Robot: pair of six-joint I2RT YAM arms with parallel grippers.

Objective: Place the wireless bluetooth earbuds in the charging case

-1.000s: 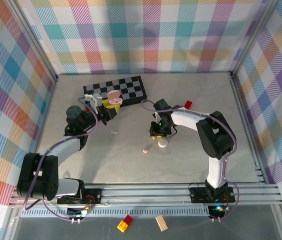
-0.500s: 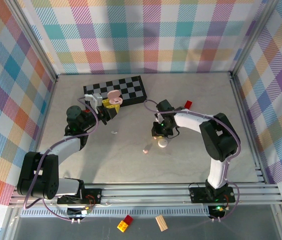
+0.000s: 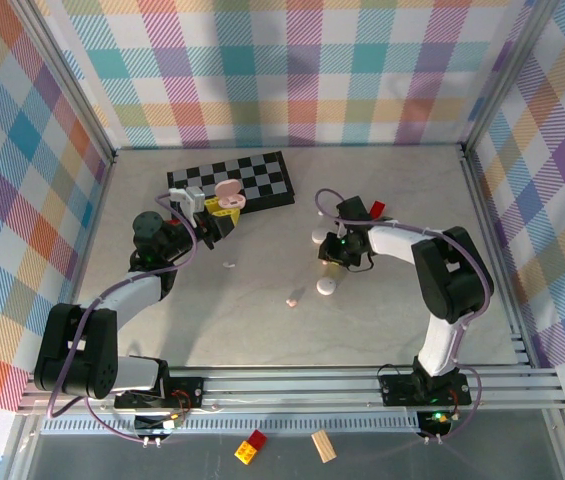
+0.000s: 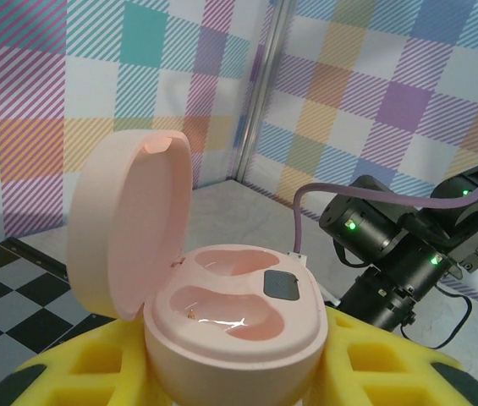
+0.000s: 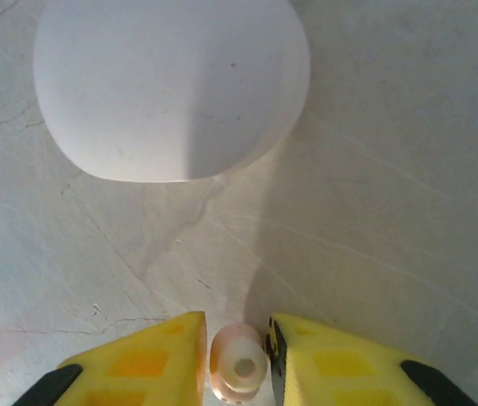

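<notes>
right gripper [image 5: 236, 337] jaws pinch pale earbud [image 5: 239, 365]: tiny, likely light, slick; hold by its sides. left gripper [image 3: 224, 207] jaws clamp open pink case [image 4: 230, 313].

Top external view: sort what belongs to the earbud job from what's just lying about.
Job: pink charging case, open, in the left fingers; pale pink earbud between the right fingers; loose pink earbud; loose white earbud.
Lying about: red brick; checkerboard; wooden block.

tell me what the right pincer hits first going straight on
Either the table top or the white case, for the right pincer, which grips an earbud; depth is unclear, so I can't tell which would come first.
</notes>
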